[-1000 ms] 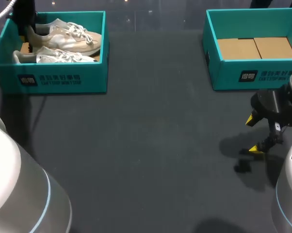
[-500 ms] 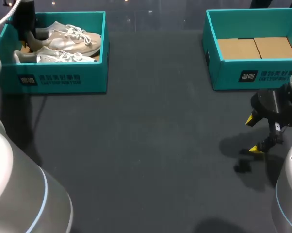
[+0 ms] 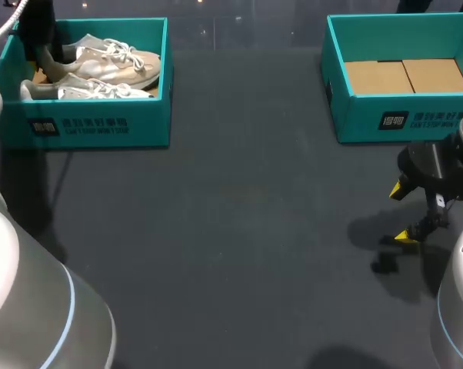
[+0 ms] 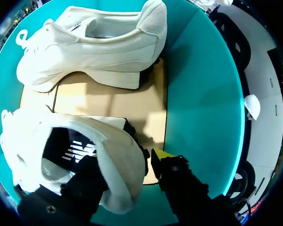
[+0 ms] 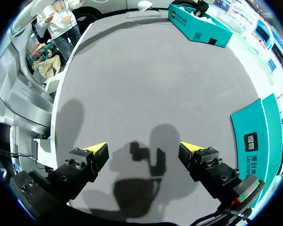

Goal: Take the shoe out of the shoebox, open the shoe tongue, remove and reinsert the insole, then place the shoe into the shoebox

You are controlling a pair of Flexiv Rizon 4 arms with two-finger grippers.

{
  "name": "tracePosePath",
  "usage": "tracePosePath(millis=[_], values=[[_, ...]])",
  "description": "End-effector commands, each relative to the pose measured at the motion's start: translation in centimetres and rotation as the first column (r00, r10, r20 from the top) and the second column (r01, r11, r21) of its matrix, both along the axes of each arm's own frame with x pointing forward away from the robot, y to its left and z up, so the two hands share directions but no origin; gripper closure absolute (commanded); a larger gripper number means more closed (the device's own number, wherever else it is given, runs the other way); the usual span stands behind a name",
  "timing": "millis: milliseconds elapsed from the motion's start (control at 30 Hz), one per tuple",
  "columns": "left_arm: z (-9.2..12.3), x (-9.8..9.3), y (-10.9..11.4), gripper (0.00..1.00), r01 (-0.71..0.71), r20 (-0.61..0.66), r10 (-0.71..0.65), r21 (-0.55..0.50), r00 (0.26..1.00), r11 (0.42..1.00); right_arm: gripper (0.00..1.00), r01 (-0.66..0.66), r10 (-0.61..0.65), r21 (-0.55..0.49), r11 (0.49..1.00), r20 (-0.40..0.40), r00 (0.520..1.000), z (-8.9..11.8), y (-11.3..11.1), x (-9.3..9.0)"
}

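Two pale cream shoes lie in the teal left shoebox (image 3: 93, 127) at the far left. My left gripper (image 3: 41, 48) hangs over the heel end of the far shoe (image 3: 108, 60). In the left wrist view the gripper (image 4: 127, 160) straddles that shoe's heel (image 4: 120, 160): one finger is inside the collar over the dark insole (image 4: 68, 148), and the yellow-tipped finger (image 4: 162, 154) stands outside with a small gap, so it is open. The second shoe (image 4: 94, 52) lies ahead of the gripper. My right gripper (image 3: 402, 212) hovers wide open and empty above the table at the near right.
A second teal shoebox (image 3: 404, 119) with a bare cardboard floor stands at the far right, and its wall (image 5: 259, 136) shows beside my right gripper (image 5: 144, 148). The dark grey table (image 3: 239, 231) stretches between the two boxes.
The far shoe's heel has settled lower in the box and shifted slightly left. The left gripper's fingers have spread away from the heel. The right arm has not moved.
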State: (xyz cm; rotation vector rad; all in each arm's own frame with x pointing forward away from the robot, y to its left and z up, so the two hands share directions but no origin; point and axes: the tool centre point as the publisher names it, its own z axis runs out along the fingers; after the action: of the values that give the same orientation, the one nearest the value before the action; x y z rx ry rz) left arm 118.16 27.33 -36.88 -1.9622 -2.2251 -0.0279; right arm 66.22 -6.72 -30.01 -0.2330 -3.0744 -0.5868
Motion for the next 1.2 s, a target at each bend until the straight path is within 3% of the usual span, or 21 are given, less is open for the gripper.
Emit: tracePosePath(millis=[33, 100, 167, 267, 667, 1200], values=[[1.7, -1.0, -0.1, 0.39, 0.012, 0.033, -0.012, -0.015, 0.999, 1.000, 0.00, 0.002, -0.002, -0.004, 1.000, 0.002, 1.000, 0.0, 0.1, -0.1], [2.1, -1.0, -0.3, 0.30, 0.019, 0.040, -0.018, -0.022, 0.999, 1.000, 0.00, 0.002, -0.002, -0.004, 1.000, 0.002, 1.000, 0.0, 0.1, -0.1], [2.8, -1.0, -0.5, 0.12, 0.025, 0.055, -0.023, -0.032, 0.998, 0.999, 0.00, 0.002, -0.002, -0.004, 1.000, 0.002, 1.000, 0.0, 0.1, -0.1], [3.8, -1.2, -0.5, 0.00, 0.034, 0.070, -0.031, -0.046, 0.997, 0.998, 0.00, 0.002, -0.002, -0.004, 1.000, 0.002, 1.000, 0.0, 0.1, -0.1], [9.0, -2.9, -1.1, 0.00, 0.058, 0.104, -0.049, -0.082, 0.993, 0.995, 0.00, 0.002, -0.002, -0.004, 1.000, 0.002, 1.000, 0.0, 0.1, -0.1], [13.7, -8.2, -0.9, 0.00, 0.054, 0.082, -0.046, -0.095, 0.996, 0.994, 0.00, 0.002, -0.002, -0.004, 1.000, 0.002, 1.000, 0.0, 0.1, -0.1]])
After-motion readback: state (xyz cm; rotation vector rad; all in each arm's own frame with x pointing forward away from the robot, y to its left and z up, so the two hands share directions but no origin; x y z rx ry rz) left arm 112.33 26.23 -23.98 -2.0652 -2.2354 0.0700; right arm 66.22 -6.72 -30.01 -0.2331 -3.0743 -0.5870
